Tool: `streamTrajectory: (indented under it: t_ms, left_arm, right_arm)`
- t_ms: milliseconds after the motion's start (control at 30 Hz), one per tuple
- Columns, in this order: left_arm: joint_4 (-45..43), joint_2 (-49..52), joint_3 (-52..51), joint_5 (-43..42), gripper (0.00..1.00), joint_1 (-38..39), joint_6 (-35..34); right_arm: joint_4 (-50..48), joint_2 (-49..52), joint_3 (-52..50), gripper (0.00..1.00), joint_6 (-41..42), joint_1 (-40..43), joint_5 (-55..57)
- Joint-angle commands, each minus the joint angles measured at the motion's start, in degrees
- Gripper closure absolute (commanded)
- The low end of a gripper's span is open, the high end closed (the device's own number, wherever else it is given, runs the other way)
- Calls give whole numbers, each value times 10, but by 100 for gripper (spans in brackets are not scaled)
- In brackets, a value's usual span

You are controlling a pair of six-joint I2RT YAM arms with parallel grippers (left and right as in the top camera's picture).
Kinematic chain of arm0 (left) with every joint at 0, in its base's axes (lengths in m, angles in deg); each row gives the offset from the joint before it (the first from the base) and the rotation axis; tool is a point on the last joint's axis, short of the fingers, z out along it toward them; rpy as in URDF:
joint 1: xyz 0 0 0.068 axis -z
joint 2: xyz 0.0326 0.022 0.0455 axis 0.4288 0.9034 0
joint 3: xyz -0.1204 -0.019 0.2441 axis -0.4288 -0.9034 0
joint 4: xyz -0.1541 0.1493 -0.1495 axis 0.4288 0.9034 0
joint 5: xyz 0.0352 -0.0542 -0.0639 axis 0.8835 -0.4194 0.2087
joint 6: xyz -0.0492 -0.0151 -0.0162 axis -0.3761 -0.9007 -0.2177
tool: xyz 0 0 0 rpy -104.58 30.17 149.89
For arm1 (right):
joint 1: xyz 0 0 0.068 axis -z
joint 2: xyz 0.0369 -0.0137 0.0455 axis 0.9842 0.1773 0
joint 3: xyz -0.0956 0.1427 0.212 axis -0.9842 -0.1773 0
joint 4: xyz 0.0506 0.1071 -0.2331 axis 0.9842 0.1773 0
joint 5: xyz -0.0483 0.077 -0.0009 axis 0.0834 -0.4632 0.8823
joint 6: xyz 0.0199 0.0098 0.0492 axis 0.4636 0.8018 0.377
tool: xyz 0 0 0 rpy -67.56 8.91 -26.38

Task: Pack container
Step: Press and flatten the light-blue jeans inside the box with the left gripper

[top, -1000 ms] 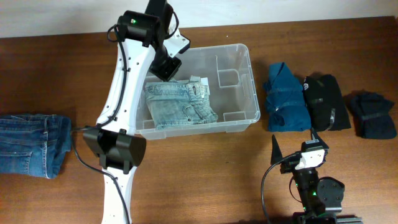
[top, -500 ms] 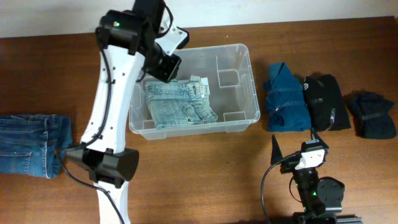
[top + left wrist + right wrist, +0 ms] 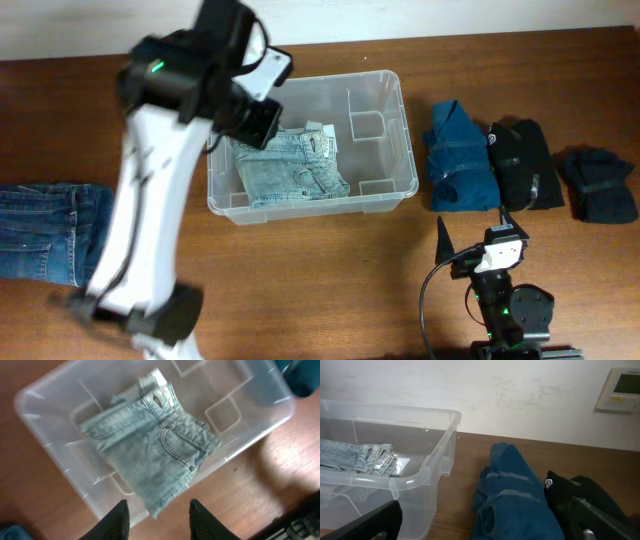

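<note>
The clear container [image 3: 403, 120] stands at the table's middle, and a folded light-blue pair of jeans [image 3: 293, 168] lies in its left part. My left gripper [image 3: 252, 112] hovers over the tub's back-left corner, blurred by motion. In the left wrist view the container [image 3: 31, 399] and jeans [image 3: 155, 445] lie below the left gripper [image 3: 157, 512], which is open and empty. My right gripper [image 3: 473, 228] rests open near the front edge, right of the tub. The right wrist view shows the right gripper [image 3: 485, 522] open, and the container [image 3: 415, 480] with the jeans [image 3: 365, 455] at left.
A row of folded garments lies right of the tub: teal [image 3: 458, 155], black [image 3: 525, 165] and navy [image 3: 598, 185]. The teal [image 3: 515, 495] and black [image 3: 585, 500] ones lie ahead of my right gripper. Darker blue jeans [image 3: 45, 235] lie at the left edge.
My left arm has swung to the left and its gripper has drawn back slightly from the tub. The jeans stay in the tub. The right arm has not moved.
</note>
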Motion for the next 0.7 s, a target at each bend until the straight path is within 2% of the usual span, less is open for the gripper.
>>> streamTrajectory:
  t_ms: [0, 167, 233, 267, 400, 533, 667]
  left_arm:
    - [2, -106, -96, 44, 59, -1, -52]
    - [-30, -158, -245, 49, 55, -1, -90]
    - [-85, -158, -313, 48, 51, -1, -96]
    - [-143, -156, -369, 48, 49, -1, -113]
    - [-272, -149, -490, 48, 48, -2, -163]
    - [-323, -145, -539, 48, 48, -2, -192]
    - [-337, -136, -570, 48, 48, -2, -193]
  right_arm:
    - [1, -3, -5, 2, 5, 4, 5]
    - [1, -3, -5, 2, 5, 4, 5]
    - [1, -3, -5, 2, 5, 4, 5]
    - [1, -3, -5, 2, 5, 4, 5]
    - [1, -3, -5, 1, 5, 4, 5]
    - [1, -3, -5, 2, 5, 4, 5]
    - [1, -3, -5, 2, 5, 4, 5]
